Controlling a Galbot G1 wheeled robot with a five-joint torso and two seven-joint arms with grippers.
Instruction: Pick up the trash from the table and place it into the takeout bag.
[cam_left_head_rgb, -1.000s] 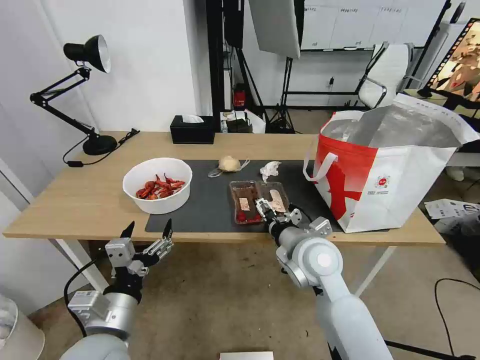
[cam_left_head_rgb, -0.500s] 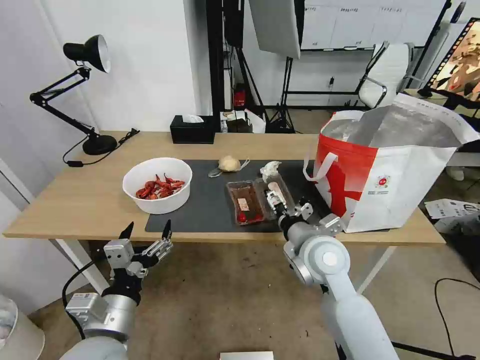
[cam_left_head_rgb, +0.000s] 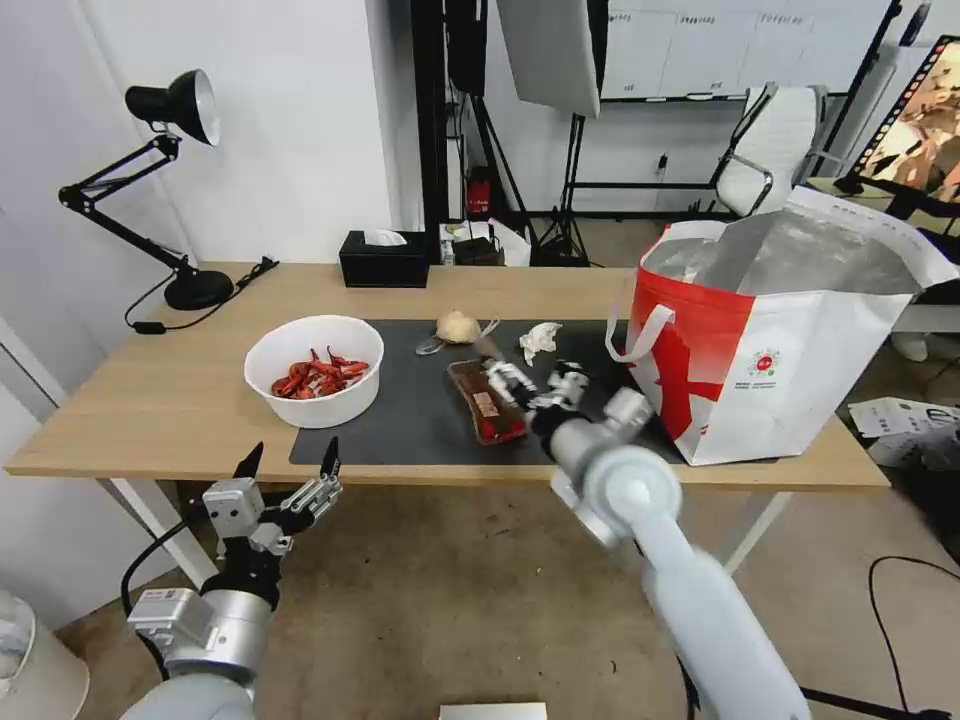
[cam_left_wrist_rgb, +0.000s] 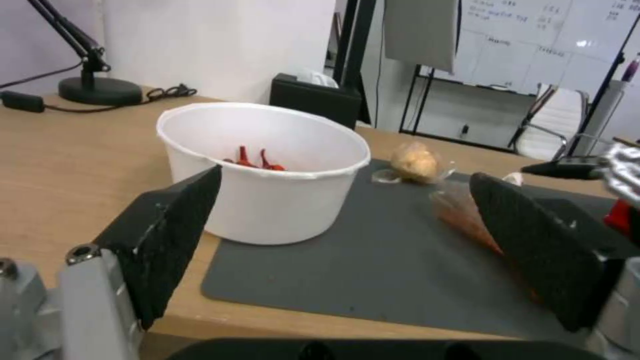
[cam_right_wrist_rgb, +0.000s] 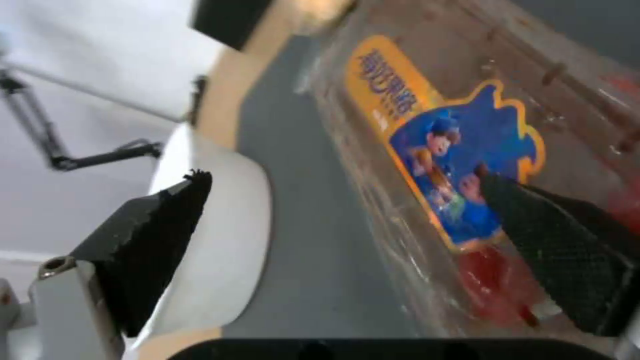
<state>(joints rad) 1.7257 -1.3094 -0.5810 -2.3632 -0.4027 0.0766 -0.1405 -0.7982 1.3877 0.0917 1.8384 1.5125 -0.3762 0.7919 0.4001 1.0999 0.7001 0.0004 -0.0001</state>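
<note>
Head view: you see the right gripper (cam_left_head_rgb: 535, 385) over the dark grey mat (cam_left_head_rgb: 420, 420) on the light-wood worktop (cam_left_head_rgb: 150, 400), at the clear plastic tray (cam_left_head_rgb: 485, 402), which is tilted and blurred; whether its jaws are clamped on the tray you cannot tell. One white bowl (cam_left_head_rgb: 315, 370) of red shells, one crumpled tissue (cam_left_head_rgb: 540, 340), one beige lump (cam_left_head_rgb: 458, 326), one foil-lined takeout bag (cam_left_head_rgb: 790, 350). Left gripper (cam_left_head_rgb: 287, 480) hangs in front of the worktop edge, above its height.

Left wrist view: jaws apart, bowl (cam_left_wrist_rgb: 267, 170) ahead.

Right wrist view: tray (cam_right_wrist_rgb: 467, 150), glossy, blue-and-yellow label; edges cut off.

One white bowl (cam_left_head_rgb: 314, 368). One clear tray (cam_left_head_rgb: 487, 402). One tissue ball (cam_left_head_rgb: 539, 340). One beige lump (cam_left_head_rgb: 458, 327). One big bag (cam_left_head_rgb: 790, 340). One black box (cam_left_head_rgb: 384, 259). One lamp (cam_left_head_rgb: 170, 190). Two grippers: left (cam_left_head_rgb: 287, 464), right (cam_left_head_rgb: 535, 378).
</note>
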